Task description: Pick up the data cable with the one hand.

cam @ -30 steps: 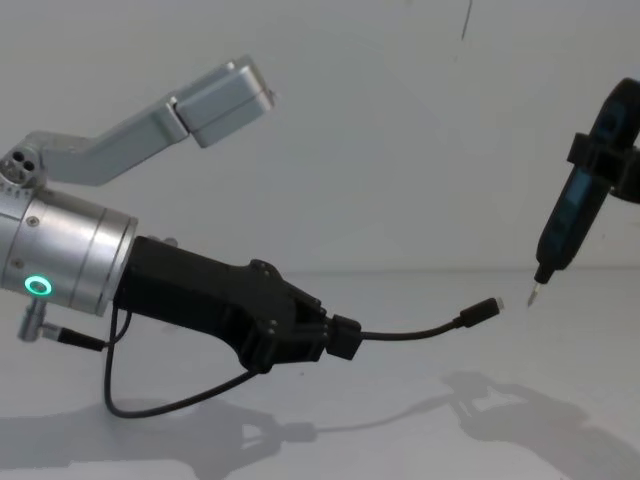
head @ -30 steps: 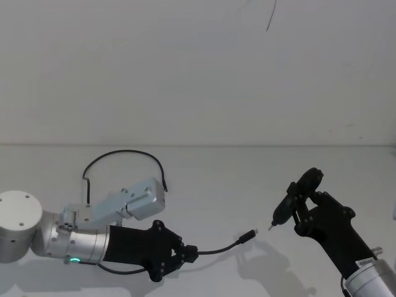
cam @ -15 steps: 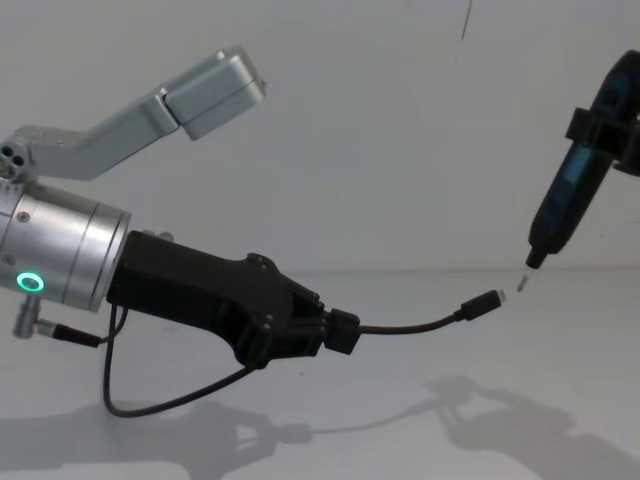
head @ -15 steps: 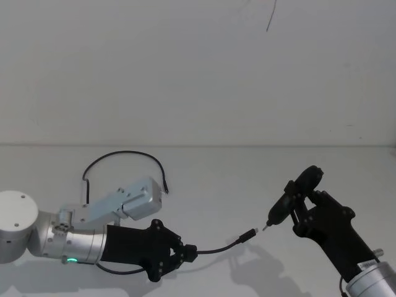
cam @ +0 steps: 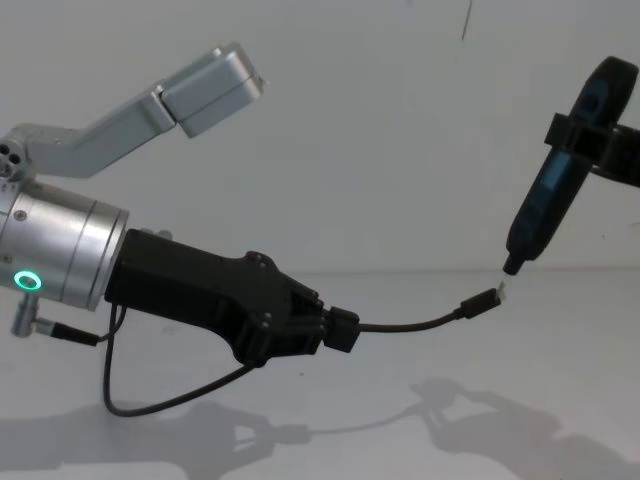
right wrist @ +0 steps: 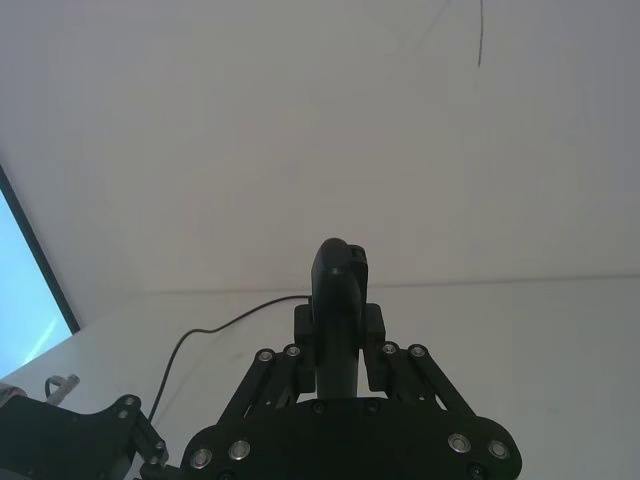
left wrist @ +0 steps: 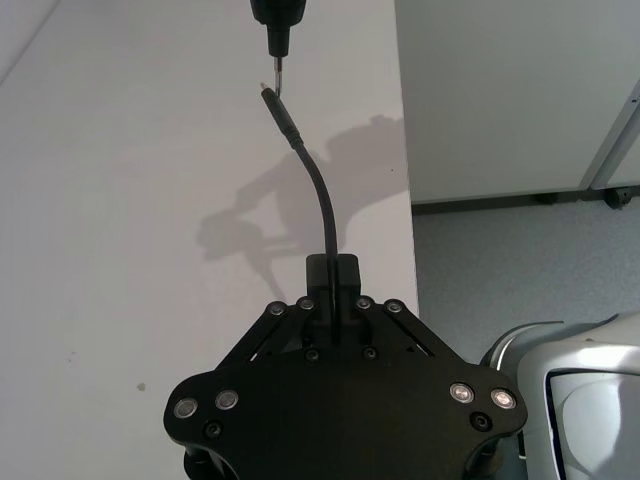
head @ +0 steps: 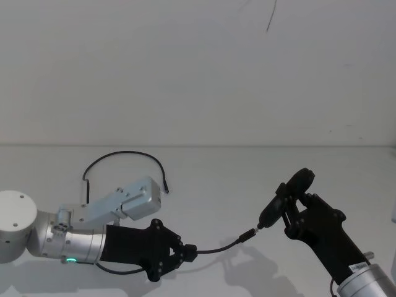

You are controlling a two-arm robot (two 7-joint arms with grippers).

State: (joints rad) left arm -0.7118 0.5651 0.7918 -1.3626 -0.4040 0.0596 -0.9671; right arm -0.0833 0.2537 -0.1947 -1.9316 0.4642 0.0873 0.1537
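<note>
The left pincer (head: 188,251) is clenched on the data cable (cam: 410,326) and holds it clear of the counter (head: 210,179). From its jaws the cable's free end runs ahead and to the right, its long axis in line with the fingers, and rises slightly to the connector plug (cam: 482,301). The right pincer (right wrist: 340,335), clenched on a pen-like tool (cam: 538,220), holds the tool's tip at that plug, apparently touching it. Behind the left pincer the slack droops toward the counter. The pick-up looks done.

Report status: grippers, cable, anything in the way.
Left gripper shut on data cable, plug in air. Right gripper shut on pen-like tool. Tool tip at plug.
</note>
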